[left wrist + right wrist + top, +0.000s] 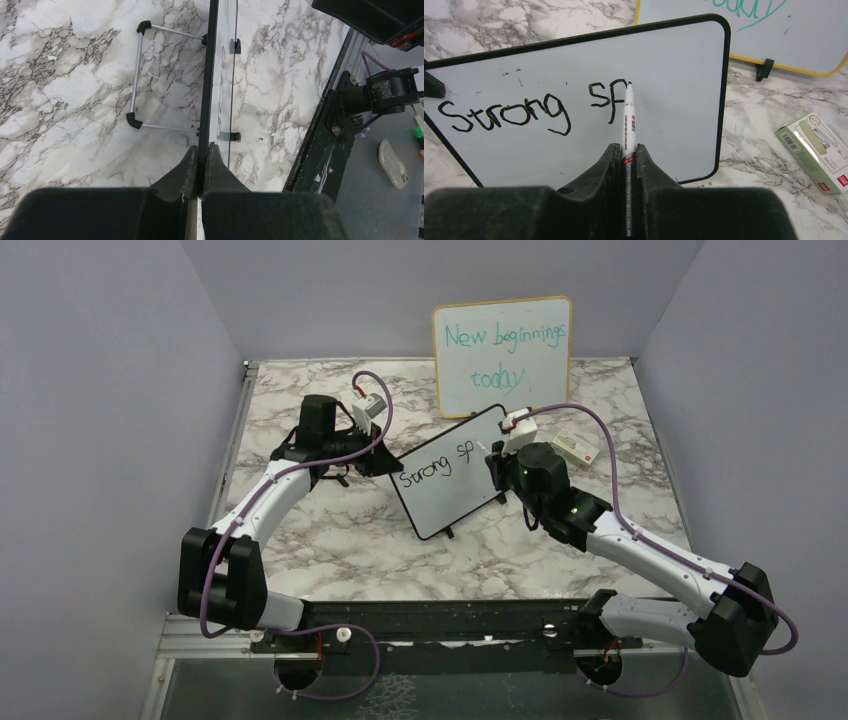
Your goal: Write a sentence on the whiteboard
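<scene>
**Inspector:** Left fingers (pixel 186 172), condition?

**Assessor:** Closed tight on the black frame of the whiteboard (pixel 207 75). It is seen edge-on, running up the middle of the left wrist frame.

**Inspector:** Right fingers (pixel 609 165)?

**Assessor:** Nearly closed, clamped on a white marker (pixel 629 120) at lower centre of the right wrist frame. The marker points up the frame, and its tip touches the board face at the top of the last letter.

**Inspector:** Location of the whiteboard?

**Assessor:** Centre of the top frame, standing at a slant on the marbled surface (pixel 330 540) between the two arms. Black handwriting reads "Strong sp"; the right third is blank.

**Inspector:** Surroundings?

**Assessor:** A larger yellow-framed board (pixel 503 355) with teal writing stands behind it at upper centre. A small green-and-white box (pixel 816 152) lies at the right of the right wrist frame, apart from both boards.
</scene>
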Robot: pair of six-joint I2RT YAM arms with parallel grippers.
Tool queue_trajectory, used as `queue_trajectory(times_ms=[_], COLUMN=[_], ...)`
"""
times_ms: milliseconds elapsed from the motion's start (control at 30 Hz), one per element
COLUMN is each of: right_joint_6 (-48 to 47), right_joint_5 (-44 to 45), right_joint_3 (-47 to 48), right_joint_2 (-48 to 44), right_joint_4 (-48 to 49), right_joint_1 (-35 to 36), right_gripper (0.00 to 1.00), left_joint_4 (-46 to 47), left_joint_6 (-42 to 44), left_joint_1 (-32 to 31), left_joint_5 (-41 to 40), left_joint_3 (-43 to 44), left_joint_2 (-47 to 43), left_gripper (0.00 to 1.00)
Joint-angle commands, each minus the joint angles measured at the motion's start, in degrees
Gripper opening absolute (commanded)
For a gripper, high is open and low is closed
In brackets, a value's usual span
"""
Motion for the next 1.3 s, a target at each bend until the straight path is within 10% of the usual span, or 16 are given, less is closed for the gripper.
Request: queue_trajectory(times_ms=[0,1267], right_joint_6=[0.66,0.52], right_joint_5=[3.37,3.08], right_joint_3=[-0.82,-0.31], right_joint_2=[-0.79,3.41], right_joint_4=[3.75,6.14], right_joint_1=[0.13,0.09], right_gripper=[0.0,0.0], left_joint_4=[-6.9,-7.12], left_joint_6=[4.63,4.64], left_joint_1=[-1.25,-1.34], left_joint_5=[-10.1,-10.01], left_joint_3=[-2.35,-2.26], left_joint_2=[2.9,3.58], left_gripper=[0.0,0.0])
